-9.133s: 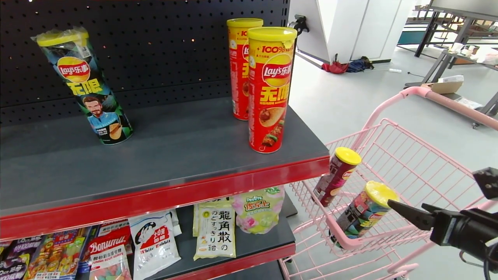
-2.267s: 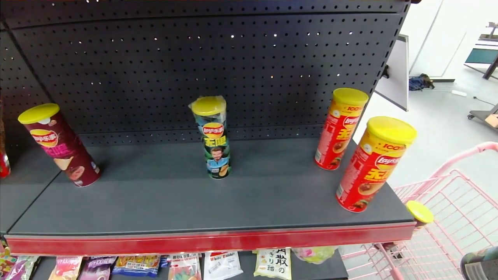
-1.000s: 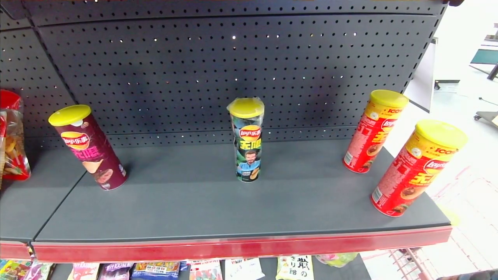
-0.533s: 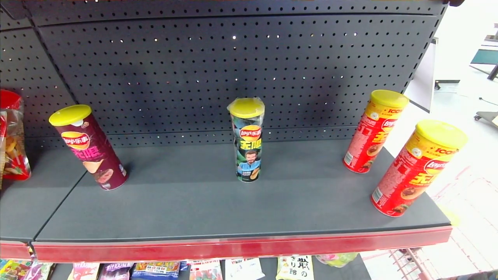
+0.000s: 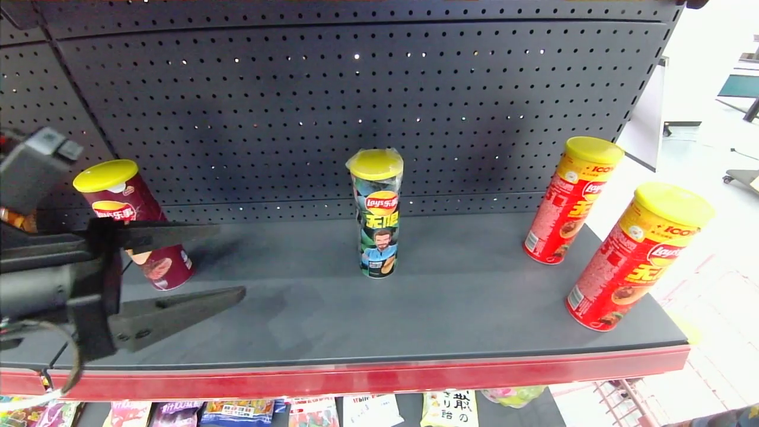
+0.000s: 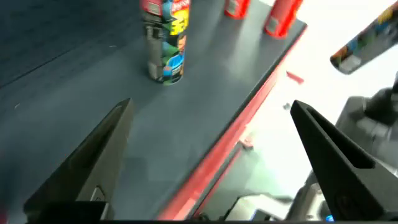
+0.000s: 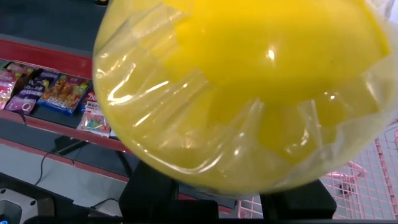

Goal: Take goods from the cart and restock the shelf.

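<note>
The left gripper, jaws spread wide over the shelf, hides the maroon can's middle. The right gripper clamps a yellow-lidded can, whose body is dark and colourful.

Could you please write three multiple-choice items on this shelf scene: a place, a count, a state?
1. Where does the green can stand? A) between the maroon can and the red cans; B) at the far right; C) in the cart.
2. How many cans stand on the top shelf? A) two; B) four; C) six.
3. The left claw is: A) shut on a can; B) shut, empty; C) open.
Key: A, it stands mid-shelf; B, one maroon, one green, two red; C, its fingers are wide apart.
</note>
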Available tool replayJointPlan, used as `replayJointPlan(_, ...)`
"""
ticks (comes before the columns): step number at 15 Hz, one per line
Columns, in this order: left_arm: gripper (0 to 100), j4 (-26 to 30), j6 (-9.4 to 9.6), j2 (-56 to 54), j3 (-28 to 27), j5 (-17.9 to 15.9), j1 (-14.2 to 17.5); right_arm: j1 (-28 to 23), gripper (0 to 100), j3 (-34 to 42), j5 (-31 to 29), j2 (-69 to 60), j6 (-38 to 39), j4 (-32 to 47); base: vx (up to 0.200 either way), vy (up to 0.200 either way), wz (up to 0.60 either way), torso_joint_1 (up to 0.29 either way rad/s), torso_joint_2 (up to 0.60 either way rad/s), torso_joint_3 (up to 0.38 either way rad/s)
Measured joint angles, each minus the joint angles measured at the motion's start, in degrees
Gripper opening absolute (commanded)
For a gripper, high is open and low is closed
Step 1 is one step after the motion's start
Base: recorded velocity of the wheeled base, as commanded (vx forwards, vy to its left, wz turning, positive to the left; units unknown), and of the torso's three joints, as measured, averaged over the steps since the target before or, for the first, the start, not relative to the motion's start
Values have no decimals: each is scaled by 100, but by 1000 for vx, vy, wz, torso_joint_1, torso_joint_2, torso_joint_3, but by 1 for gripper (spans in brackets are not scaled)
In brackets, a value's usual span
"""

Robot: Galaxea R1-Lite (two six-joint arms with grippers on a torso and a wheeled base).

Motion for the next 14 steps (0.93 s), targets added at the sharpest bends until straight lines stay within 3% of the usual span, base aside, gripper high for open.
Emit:
replayJointPlan(2,100,-580,233,979,-319,-354,-119,-5,0,-41,-52,-7,0,5,0,0,0,0,0,0)
replayJointPlan(4,100,-969,312,1757,-813,-580,-351,-7,0,-74,-62,-10,1,13,0,0,0,0,0,0)
replayJointPlan(7,100,-1169,323,2638,-1563,-747,-653,-22,0,-116,-90,-13,4,32,0,0,0,0,0,0)
replayJointPlan(14,100,-1330,244,3790,-2665,-774,-730,-22,0,-99,-90,17,6,54,0,0,0,0,0,0)
